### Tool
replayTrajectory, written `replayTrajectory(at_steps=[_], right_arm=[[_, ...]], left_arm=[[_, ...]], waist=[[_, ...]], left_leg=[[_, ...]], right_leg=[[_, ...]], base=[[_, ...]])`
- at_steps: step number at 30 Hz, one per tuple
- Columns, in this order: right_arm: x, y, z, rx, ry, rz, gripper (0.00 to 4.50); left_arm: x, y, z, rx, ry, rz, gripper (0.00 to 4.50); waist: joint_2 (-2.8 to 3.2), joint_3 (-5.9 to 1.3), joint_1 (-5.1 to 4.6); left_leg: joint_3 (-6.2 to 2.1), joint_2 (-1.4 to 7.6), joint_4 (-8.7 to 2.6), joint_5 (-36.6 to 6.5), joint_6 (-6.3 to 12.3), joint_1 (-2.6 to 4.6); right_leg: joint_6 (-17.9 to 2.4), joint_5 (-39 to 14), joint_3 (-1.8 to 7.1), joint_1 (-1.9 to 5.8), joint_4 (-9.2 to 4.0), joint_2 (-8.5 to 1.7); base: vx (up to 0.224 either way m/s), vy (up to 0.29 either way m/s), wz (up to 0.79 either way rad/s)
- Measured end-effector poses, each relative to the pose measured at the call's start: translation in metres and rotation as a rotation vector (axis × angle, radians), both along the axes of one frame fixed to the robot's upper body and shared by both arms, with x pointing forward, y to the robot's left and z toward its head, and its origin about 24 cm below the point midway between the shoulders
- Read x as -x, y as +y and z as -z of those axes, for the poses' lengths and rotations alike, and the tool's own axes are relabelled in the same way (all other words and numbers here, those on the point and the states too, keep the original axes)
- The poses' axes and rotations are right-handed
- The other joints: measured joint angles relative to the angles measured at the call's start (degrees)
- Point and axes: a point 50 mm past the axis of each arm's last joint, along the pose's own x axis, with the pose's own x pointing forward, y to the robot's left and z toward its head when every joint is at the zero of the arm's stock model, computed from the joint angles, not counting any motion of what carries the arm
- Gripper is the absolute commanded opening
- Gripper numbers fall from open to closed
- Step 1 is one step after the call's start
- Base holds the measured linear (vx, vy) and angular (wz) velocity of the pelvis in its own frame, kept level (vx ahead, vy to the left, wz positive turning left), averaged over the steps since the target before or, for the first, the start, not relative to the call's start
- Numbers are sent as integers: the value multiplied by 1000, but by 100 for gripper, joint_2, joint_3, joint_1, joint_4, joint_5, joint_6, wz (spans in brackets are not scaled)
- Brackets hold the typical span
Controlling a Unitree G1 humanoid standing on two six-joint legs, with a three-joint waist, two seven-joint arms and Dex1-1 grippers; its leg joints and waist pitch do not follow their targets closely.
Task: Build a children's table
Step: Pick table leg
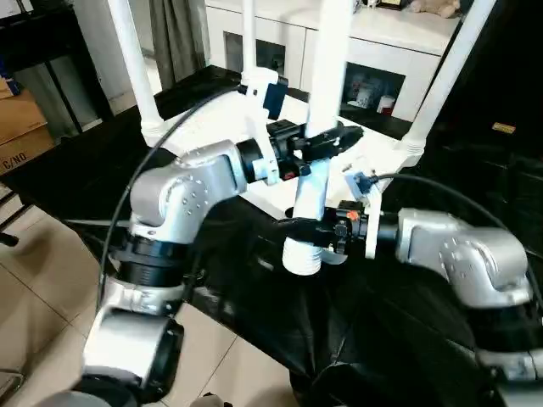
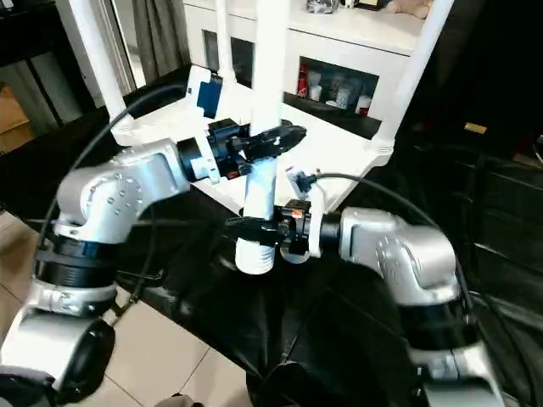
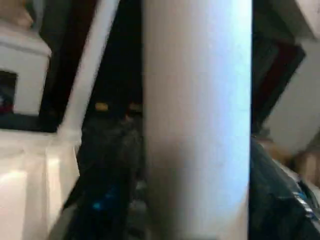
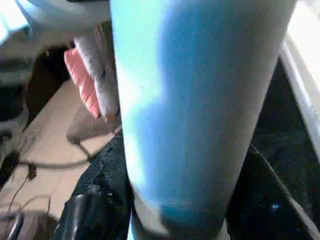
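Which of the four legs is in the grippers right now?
The near leg, at the tabletop's front corner: the left gripper grips it higher up, the right gripper near its flared base. The other three legs stand untouched.

Silver, rounded forearm shells dotted with small screws, joined by black ribbed rings. White wrist blocks, the left one carrying a blue-fronted module. Black two-finger left gripper (image 1: 327,140) and right gripper (image 1: 310,227). Black cables looping off both wrists.
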Motion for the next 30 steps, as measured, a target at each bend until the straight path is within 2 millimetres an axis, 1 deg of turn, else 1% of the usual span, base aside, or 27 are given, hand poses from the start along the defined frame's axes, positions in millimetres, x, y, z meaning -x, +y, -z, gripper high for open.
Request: replayTrajectory(at_steps=[1,2,4,5,6,7,9,11,12,13,15,16,17,19,20,21,22,24,26,28,30], right_arm=[[0,0,-1,-19,-10,12,191],[0,1,-4,-45,-24,28,191],[1,2,-5,-83,-51,58,191],[2,4,-5,-102,-53,67,191],[3,5,-4,-106,-49,72,191],[3,5,-2,-109,-45,80,191],[5,5,-1,-134,-46,118,191],[4,4,-2,-159,-52,157,191],[3,4,-4,-176,-63,167,191],[3,4,-5,-191,-70,175,191],[4,6,-3,-207,-69,187,191],[5,6,-1,-208,-60,194,191],[6,10,1,-220,-45,204,191],[6,19,2,-230,-31,202,191],[6,19,3,-223,-31,207,191],[5,16,3,-209,-39,223,191],[3,11,3,-188,-56,251,191],[-1,-3,3,-155,-91,326,191],[-2,-18,6,-145,-126,424,191],[-2,-27,8,-133,-139,494,191],[-1,-35,10,-126,-156,544,191]], left_arm=[[-1,1,-2,35,-1,-17,286],[-2,4,-4,101,0,-38,286],[-3,8,-6,207,9,-76,286],[-4,13,-8,266,11,-104,286],[-4,15,-9,285,12,-118,286],[-4,16,-10,308,14,-129,286],[-3,23,-10,368,15,-174,286],[2,29,-4,365,18,-200,286],[5,30,2,329,19,-194,286],[9,33,10,286,18,-183,286],[15,33,24,234,41,-163,286],[15,34,28,216,50,-161,286],[16,37,30,205,54,-198,286],[15,45,34,208,67,-289,286],[15,50,36,205,69,-341,286],[17,57,39,189,56,-394,286],[19,65,43,158,44,-448,286],[22,82,54,87,42,-550,286],[31,94,63,7,15,-649,286],[36,99,70,-39,13,-709,286],[40,100,74,-88,-2,-754,286]], waist=[[12,-3,-1],[58,-2,-4],[168,-13,-6],[236,-16,-7],[261,-15,-9],[272,-16,-5],[278,-17,-10],[273,-15,-39],[246,-15,-51],[172,-10,-70],[71,-11,-61],[48,-3,-60],[-7,3,-74],[-87,-1,-81],[-126,-3,-93],[-138,-5,-93],[-136,-6,-97],[-129,-3,-90],[-124,-6,-80],[-122,-5,-79],[-117,-6,-78]], left_leg=[[0,0,-1,0,0,1],[-6,1,2,0,0,1],[-12,-2,7,-1,2,0],[-13,-4,7,-2,2,1],[-13,-4,3,-1,2,1],[-19,-3,-3,-1,0,3],[-32,0,-11,1,-2,2],[-33,0,-13,2,-4,0],[-30,-1,-15,2,-4,2],[-21,-1,-29,2,-4,10],[-33,8,-29,13,-21,-2],[-33,8,-26,13,-21,-5],[-22,4,-29,13,-21,-5],[-22,5,-26,13,-21,-5],[-23,5,-26,13,-21,-5],[-23,5,-25,13,-21,-5],[-23,3,-22,13,-20,-4],[-23,-2,-22,12,-20,-8],[-23,-2,-25,12,-20,-7],[-24,0,-32,12,-21,-6],[-25,0,-41,12,-21,-2]], right_leg=[[0,0,0,0,0,0],[0,0,-5,5,-2,1],[-2,1,-8,12,-9,1],[-2,1,-8,14,-8,-1],[-1,1,-9,12,-5,-1],[-1,1,-15,12,-3,1],[0,0,-25,10,-3,6],[0,0,-25,7,-3,7],[1,-1,-21,4,0,7],[5,-4,-15,0,1,6],[26,-20,-28,-6,-3,14],[25,-19,-27,-6,-5,14],[25,-16,-18,-8,-7,9],[20,-13,-19,-8,-8,8],[20,-13,-20,-4,-15,8],[21,-12,-19,0,-23,8],[23,-11,-16,6,-27,7],[26,-10,-14,5,-27,5],[27,-10,-14,8,-27,5],[26,-10,-15,4,-27,6],[27,-11,-16,4,-26,7]], base=[[0,0,0],[0,0,0],[0,0,0],[0,0,0],[0,0,0],[0,0,0],[0,0,0],[0,0,0],[0,0,0],[0,0,0],[0,0,0],[0,0,0],[0,0,0],[0,0,0],[0,0,0],[0,0,0],[0,0,0],[0,0,0],[0,0,0],[0,0,0],[0,0,0]])
